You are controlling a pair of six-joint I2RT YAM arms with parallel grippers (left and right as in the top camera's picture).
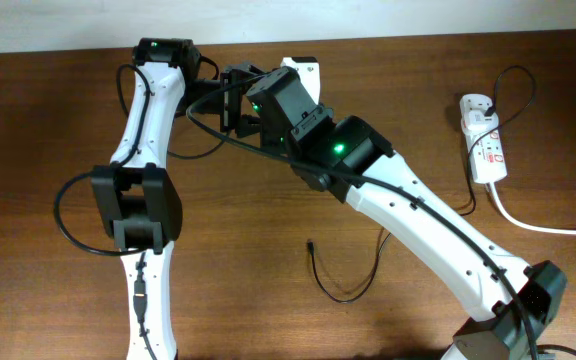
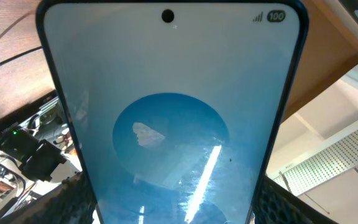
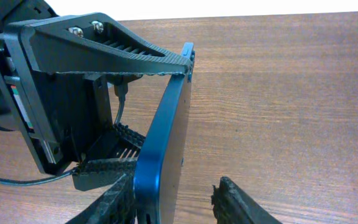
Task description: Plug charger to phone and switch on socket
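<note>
The phone (image 2: 173,124) fills the left wrist view, with a light-blue screen and a round blue shape. My left gripper (image 2: 176,208) is shut on it, one finger on each long edge, and holds it above the table. In the right wrist view the phone (image 3: 166,143) shows edge-on. My right gripper (image 3: 176,202) is open around its lower end: the left finger is against it, the right finger is apart. The charger (image 1: 346,288) lies loose on the table with its plug tip (image 1: 311,243) free. The socket (image 1: 483,135) lies at the far right.
Both arms meet at the back centre of the wooden table (image 1: 268,230); the overhead view hides most of the phone there. The socket's thick white cord (image 1: 538,226) runs off the right edge. The robots' black cables loop beside the left arm (image 1: 68,215).
</note>
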